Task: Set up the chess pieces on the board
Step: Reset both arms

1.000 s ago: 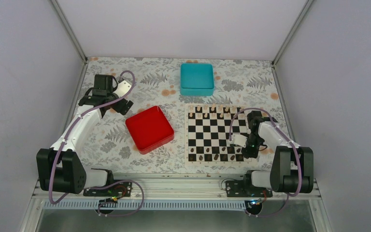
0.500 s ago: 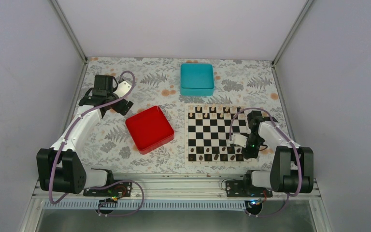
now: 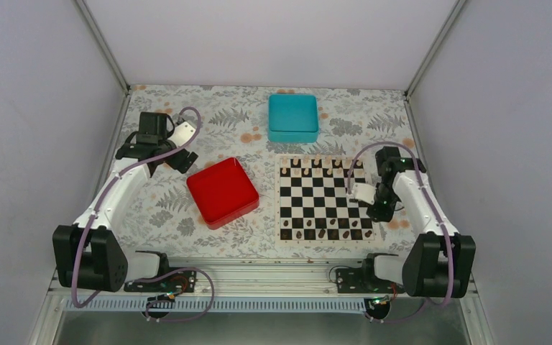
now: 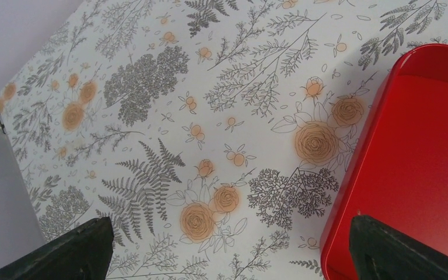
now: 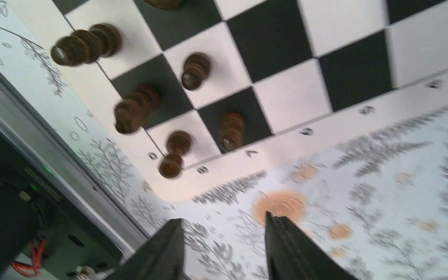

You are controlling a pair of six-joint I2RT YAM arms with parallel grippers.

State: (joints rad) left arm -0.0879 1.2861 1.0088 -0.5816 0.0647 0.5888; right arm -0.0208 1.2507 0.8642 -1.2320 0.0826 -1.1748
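Note:
The checkered board (image 3: 323,199) lies right of centre. Several dark chess pieces (image 3: 321,233) stand on its near rows. In the right wrist view, dark pieces (image 5: 195,70) stand on the board's (image 5: 338,70) near right corner squares, one of them (image 5: 172,160) at the very corner. My right gripper (image 3: 382,213) hovers just off the board's right edge, over the floral cloth. Its jaws (image 5: 224,256) are apart with nothing between them. My left gripper (image 3: 180,159) is wide open and empty (image 4: 233,259), over the cloth beside the red tray's far left corner.
The red square tray (image 3: 222,192) sits left of the board; its edge shows in the left wrist view (image 4: 420,146). A teal square box (image 3: 293,117) stands behind the board. Pale pieces (image 3: 318,164) line the board's far rows. A metal rail (image 5: 46,151) runs along the near edge.
My right gripper has moved from above the board's near right corner away and to the right, off the board's edge. The left arm has barely moved.

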